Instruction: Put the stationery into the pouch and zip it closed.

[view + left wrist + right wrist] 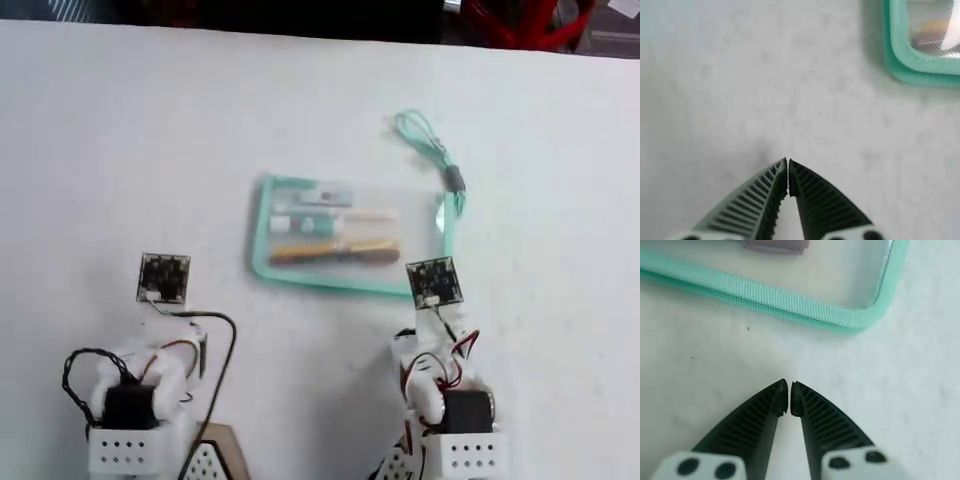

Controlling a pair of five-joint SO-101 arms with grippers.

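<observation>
Both arms are sitting folded back at the surface's near edge, left pincer and right pincer each closing its tips on nothing. The pouch is lying flat just beyond them, with stationery showing blurrily inside and the right arm covering one near corner.

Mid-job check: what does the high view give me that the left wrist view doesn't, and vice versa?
High view: the whole clear plastic pouch with mint-green trim, the pens and pencil seen through it, the green cord loop at its corner, plus the left arm and right arm. Left wrist view: the left gripper close up, black ribbed fingers shut and empty over the white table. Both: the pouch's rounded green corner and the table.
</observation>
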